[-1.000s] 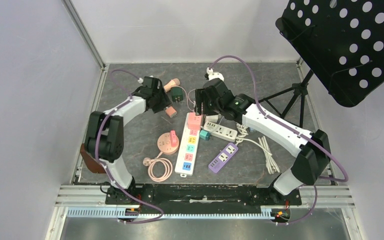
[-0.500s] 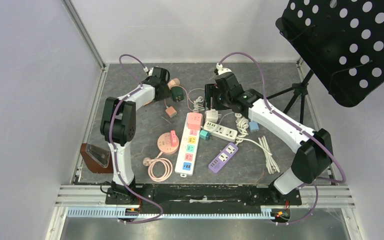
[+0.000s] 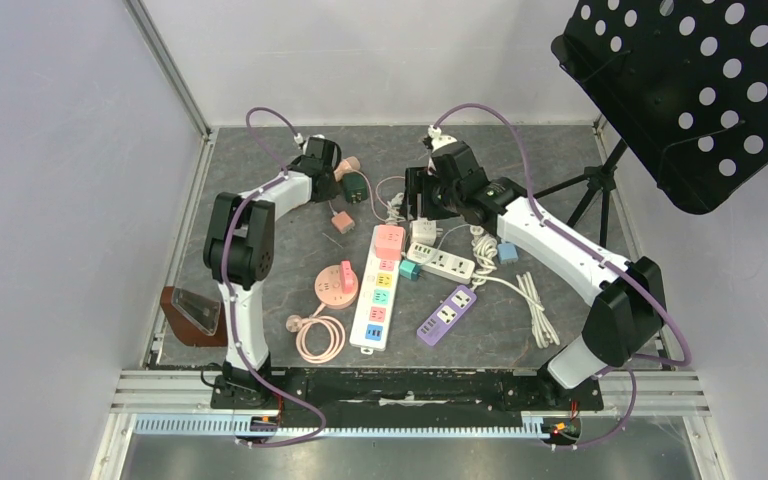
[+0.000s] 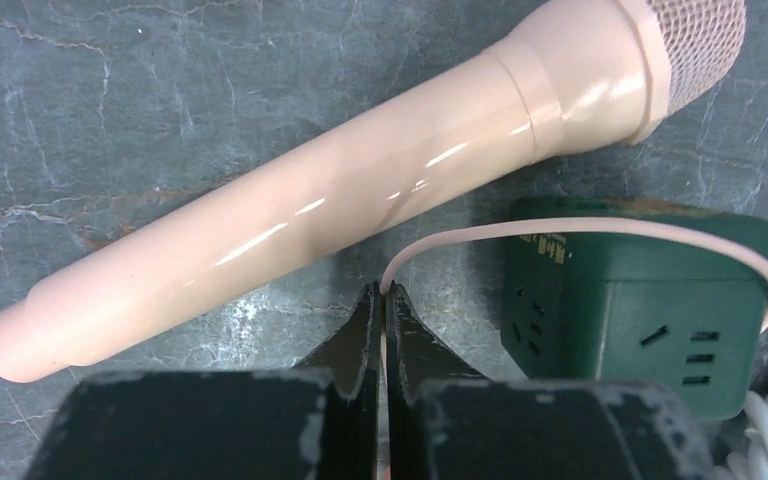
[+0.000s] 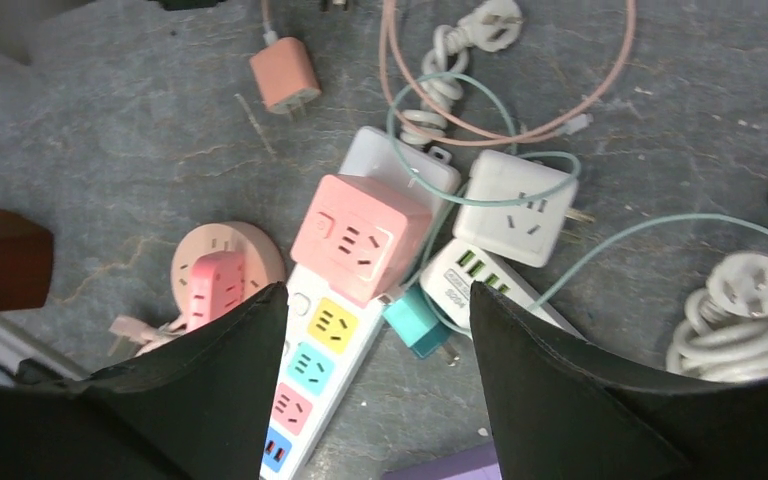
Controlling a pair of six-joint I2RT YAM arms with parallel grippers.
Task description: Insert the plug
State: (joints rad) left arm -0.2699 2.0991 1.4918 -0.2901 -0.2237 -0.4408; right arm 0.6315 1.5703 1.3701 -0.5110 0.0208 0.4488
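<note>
Reference: long strip (image 3: 377,300), running near to far. On its far end: cube socket (image 3: 389,240). Left, just beside: round socket (image 3: 330,292) with a plug (image 3: 348,276) on it. Near-left: coiled cord (image 3: 320,338). Far-left: small plug (image 3: 341,222); beyond it block socket (image 3: 354,186), microphone (image 3: 348,163) just behind that, thin cord (image 4: 580,224) draped over the block socket. Right: short strip (image 3: 442,263), loose plug (image 3: 409,270) between the two strips. Near-right: angled strip (image 3: 447,314). Further right: bundled cable (image 3: 535,300). Well left: box (image 3: 190,312).

Glossy plastic microphone (image 4: 340,190), matt green socket cube (image 4: 640,310), smooth pink cable (image 4: 580,224), stone-look tabletop (image 4: 110,100)
</note>
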